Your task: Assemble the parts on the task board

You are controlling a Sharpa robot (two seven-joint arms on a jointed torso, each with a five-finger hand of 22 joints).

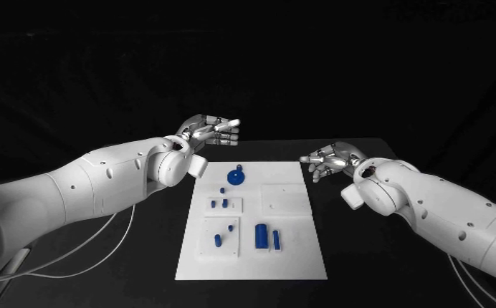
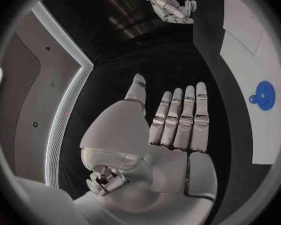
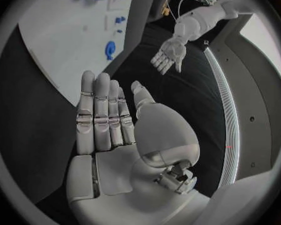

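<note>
Task board (image 1: 294, 251) lies lengthwise at table centre, with the blue parts spread over it. Near to far in the head view: two upright blocks (image 1: 261, 236) at about 6 o'clock from board centre; a peg and a smaller piece (image 1: 218, 239) on the raised tile at 7 o'clock; two short pegs (image 1: 218, 203) on the next tile at 9 o'clock; the round knobbed part (image 1: 236, 175) at 11 o'clock, close to the far edge. A bare square tile (image 1: 285, 199) sits at 2 o'clock.

Left hand (image 1: 210, 131) hovers off the far-left corner and right hand (image 1: 330, 161) off the far-right edge. Both hold nothing, with fingers extended and apart. Neither touches the board.

Judgement: this layout fits either hands poised before picking a part or hands drawn back after placing one (the frames do not settle which). For any pick, the small pegs would want a fingertip pinch from straight above, since their neighbours stand close. The round part offers a larger hold.

Views: the left wrist view shows the flat palm (image 2: 159, 150) and the round part (image 2: 263, 95) near, which confirms an empty hand. The right wrist view shows its own bare palm (image 3: 115, 135), the opposite hand (image 3: 168, 55) and the board's parts from the far side. The head view alone gives the full layout.
</note>
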